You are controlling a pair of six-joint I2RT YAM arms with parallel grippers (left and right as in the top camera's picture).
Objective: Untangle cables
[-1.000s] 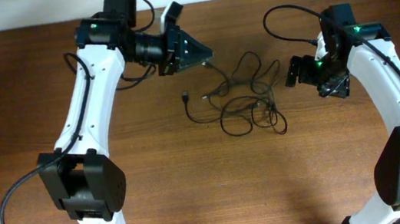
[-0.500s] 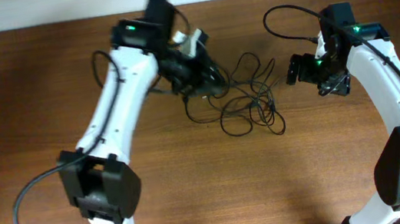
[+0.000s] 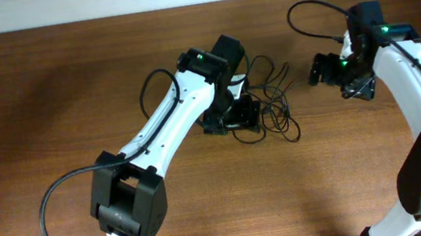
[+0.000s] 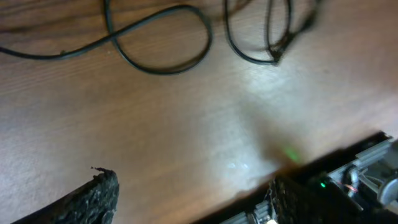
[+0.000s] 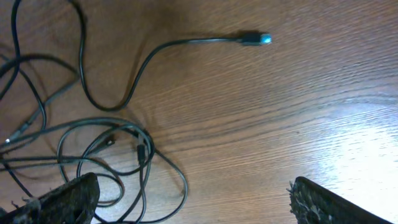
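Thin black cables (image 3: 282, 113) lie in a loose, looping tangle on the grained wooden table (image 3: 47, 115), with one silvery plug (image 5: 255, 39) trailing aside. The left gripper (image 4: 189, 183) and right gripper (image 5: 194, 183) are both spread wide, pinching nothing.

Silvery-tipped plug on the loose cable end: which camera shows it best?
Right wrist: the plug lies clear of the tangle, sharp and unobstructed. Overhead shows the cables too small to pick it out; left wrist shows only cord loops.

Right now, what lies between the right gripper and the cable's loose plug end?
Only bare wood of the table, as the right wrist view shows: the open right gripper faces the plug end with nothing between.
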